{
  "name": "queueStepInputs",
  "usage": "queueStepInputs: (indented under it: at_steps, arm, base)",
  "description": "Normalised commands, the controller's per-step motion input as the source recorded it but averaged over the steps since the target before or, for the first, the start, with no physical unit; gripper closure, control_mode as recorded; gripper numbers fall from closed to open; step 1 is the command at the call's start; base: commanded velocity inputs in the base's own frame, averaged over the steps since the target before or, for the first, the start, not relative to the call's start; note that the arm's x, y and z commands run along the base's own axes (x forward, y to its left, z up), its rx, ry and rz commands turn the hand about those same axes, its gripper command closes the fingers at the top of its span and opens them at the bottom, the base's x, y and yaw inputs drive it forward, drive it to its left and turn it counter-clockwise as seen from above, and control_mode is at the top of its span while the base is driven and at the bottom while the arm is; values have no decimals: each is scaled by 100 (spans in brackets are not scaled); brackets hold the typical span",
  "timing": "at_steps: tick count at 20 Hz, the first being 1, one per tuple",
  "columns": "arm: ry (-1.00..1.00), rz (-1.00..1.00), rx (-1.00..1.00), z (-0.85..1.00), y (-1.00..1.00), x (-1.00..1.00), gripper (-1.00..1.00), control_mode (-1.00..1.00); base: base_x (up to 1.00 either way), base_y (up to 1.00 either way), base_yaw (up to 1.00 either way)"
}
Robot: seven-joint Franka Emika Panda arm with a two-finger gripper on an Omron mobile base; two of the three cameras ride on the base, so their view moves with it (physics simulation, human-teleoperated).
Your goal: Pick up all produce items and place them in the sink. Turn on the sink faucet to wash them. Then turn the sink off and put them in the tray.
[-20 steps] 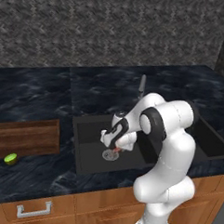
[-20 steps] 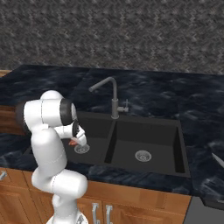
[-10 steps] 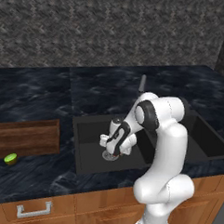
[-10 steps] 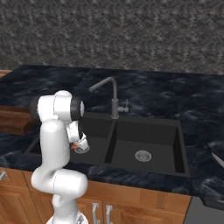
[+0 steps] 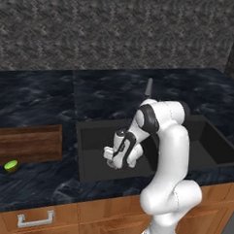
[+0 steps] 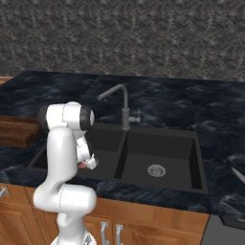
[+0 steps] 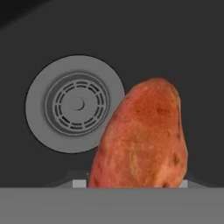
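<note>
My gripper (image 5: pixel 112 160) reaches down into the left basin of the black sink (image 5: pixel 94 137), shut on an orange-red elongated produce item (image 7: pixel 144 140) that hides its fingertips. Just behind it in the hand view lies the basin's round silver drain (image 7: pixel 76 103). From the right, a bit of the orange-red piece (image 6: pixel 85 165) shows at the gripper (image 6: pixel 89 163). A small yellow-green lime-like produce item (image 5: pixel 10 166) lies on the counter in front of the brown wooden tray (image 5: pixel 28 130). The grey sink faucet (image 6: pixel 125 103) stands behind the divider, spout angled left.
The right basin (image 6: pixel 162 143) holds only its drain (image 6: pixel 156 170). Dark marbled counter surrounds the sink, with a stone wall behind. The tray's end (image 6: pixel 14 131) shows left of the arm. Wooden cabinet fronts with handles run below the counter edge.
The gripper with the orange-red piece has sunk a little lower in the left basin, and the arm's elbow has shifted over it. The lime has stayed put.
</note>
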Motion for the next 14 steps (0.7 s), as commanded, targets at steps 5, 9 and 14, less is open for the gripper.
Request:
queueStepInputs:
  at_steps: [5, 9, 14]
  arm:
    - [-10, 0, -2, 13, 1, -2, -100, -100]
    - [-11, 0, -6, 46, 14, -7, -100, -100]
    - [-7, 0, -2, 66, 15, -10, -100, -100]
  base:
    - [0, 0, 0]
    - [0, 0, 0]
    - [0, 0, 0]
